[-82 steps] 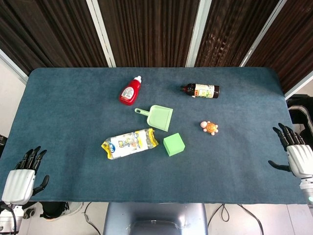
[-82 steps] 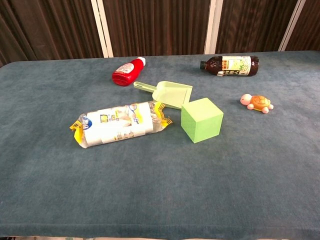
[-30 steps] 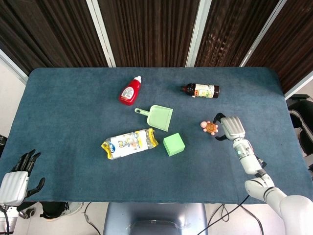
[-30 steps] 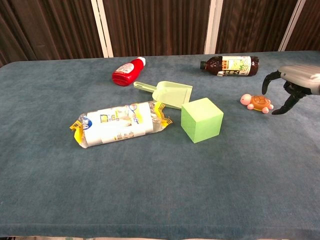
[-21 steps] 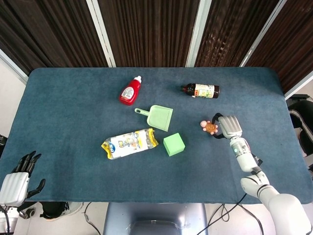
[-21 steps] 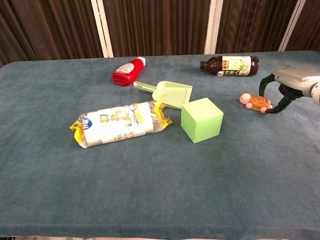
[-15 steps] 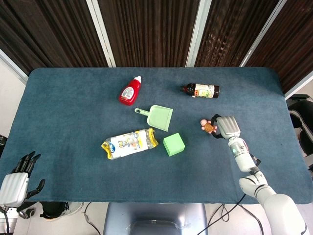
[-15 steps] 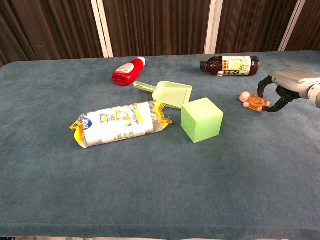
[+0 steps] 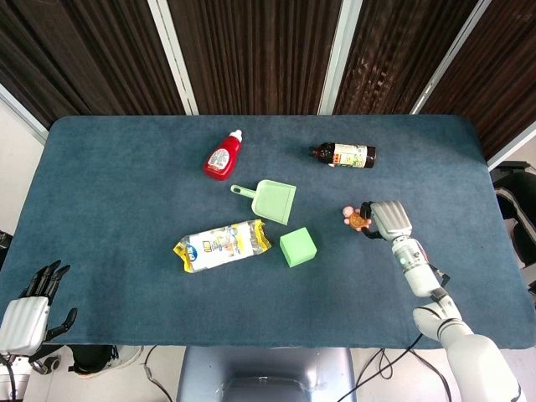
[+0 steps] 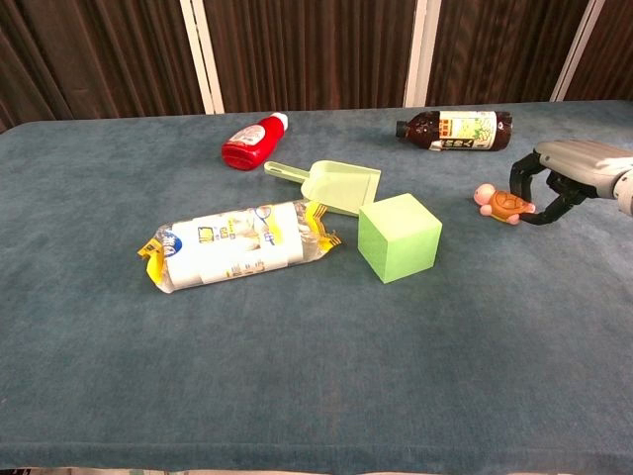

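Observation:
A small orange and pink toy turtle (image 9: 357, 219) (image 10: 500, 204) sits at the right of the blue table (image 9: 117, 209). My right hand (image 9: 388, 219) (image 10: 560, 174) reaches in from the right and grips it, with dark fingers curled over its shell and the thumb below. In the chest view the turtle looks tilted, head to the left. My left hand (image 9: 28, 311) hangs off the table's near left corner, fingers apart and holding nothing; only the head view shows it.
A green cube (image 9: 298, 247) (image 10: 399, 237) lies left of the turtle, with a green dustpan (image 9: 270, 199) behind it and a clear and yellow snack packet (image 9: 222, 245) further left. A red sauce bottle (image 9: 223, 156) and a dark bottle (image 9: 345, 155) lie farther back.
My right hand came in from the right edge, reached the turtle and closed its fingers round it; the turtle has shifted slightly left and tipped. The left hand sank a little lower.

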### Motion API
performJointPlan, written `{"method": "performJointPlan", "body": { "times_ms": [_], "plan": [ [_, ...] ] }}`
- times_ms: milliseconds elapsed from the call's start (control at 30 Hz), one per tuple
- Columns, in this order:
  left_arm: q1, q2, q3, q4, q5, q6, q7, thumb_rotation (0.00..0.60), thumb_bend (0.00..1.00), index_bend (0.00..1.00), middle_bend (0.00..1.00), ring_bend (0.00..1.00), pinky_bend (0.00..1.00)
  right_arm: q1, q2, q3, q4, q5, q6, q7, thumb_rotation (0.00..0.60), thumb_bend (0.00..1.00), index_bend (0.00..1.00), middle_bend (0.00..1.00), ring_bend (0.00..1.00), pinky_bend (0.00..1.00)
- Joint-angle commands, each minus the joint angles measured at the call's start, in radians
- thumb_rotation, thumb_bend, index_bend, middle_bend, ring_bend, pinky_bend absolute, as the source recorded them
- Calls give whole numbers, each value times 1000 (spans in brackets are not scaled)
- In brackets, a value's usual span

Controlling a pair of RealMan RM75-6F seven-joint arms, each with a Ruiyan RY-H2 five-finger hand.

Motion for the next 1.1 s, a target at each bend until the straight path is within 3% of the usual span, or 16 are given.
{"method": "performJointPlan", "body": {
  "times_ms": [33,233,300,433,633,800,967,1100],
  "plan": [
    [1,0,0,-1,0,0,2,600,347,111,46,69,327,-2,1,0,0,0,6,6,600,1000,821,626,972,957],
    [3,1,3,-4,2,2,6,600,346,111,47,68,327,-10,6,-4,10,-9,43,46,600,1000,815,627,972,957],
    [4,1,3,-4,1,2,7,600,346,111,47,69,327,-11,13,-10,10,-13,34,57,600,962,750,619,970,957],
    [3,1,2,-5,0,0,8,600,346,111,47,68,327,-10,43,-23,-18,-22,14,100,600,696,491,494,957,954],
    [5,1,4,-6,1,1,9,600,347,111,47,68,327,-21,90,-38,-73,-35,14,150,600,359,276,396,944,941],
    [5,2,5,-10,3,-1,15,600,347,111,47,69,327,-25,124,-37,-120,-36,32,167,600,214,217,373,942,937],
    [2,2,9,-15,6,-7,26,600,347,111,46,68,327,-17,113,-22,-121,-26,40,149,600,186,224,366,941,936],
    [3,3,10,-16,3,-10,29,600,346,111,47,68,327,-7,88,-14,-100,-21,45,122,600,186,296,366,941,936]
  ]
}}
